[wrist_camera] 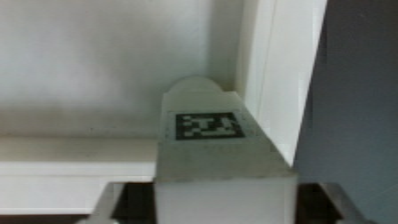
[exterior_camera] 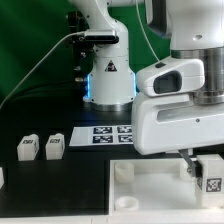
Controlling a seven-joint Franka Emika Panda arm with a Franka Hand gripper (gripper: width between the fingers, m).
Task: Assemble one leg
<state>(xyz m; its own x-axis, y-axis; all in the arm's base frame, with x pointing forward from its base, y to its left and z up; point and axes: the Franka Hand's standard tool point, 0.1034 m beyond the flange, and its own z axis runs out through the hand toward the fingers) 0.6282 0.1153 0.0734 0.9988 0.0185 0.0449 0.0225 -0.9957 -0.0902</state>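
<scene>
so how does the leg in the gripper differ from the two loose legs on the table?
The held leg sits between the fingers at the exterior view's right, over the large white piece; the loose legs lie free on the black table, at that view's left. The held leg's tag faces the wrist camera; theirs face up and sideways. All are small white tagged blocks.

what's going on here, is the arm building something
Yes. The robot arm's gripper holds one small white tagged leg low over the large white square piece, at its corner on the exterior view's right. Whether the leg is seated there yet cannot be told. Two more legs lie loose on the black table, beside the marker board.
</scene>
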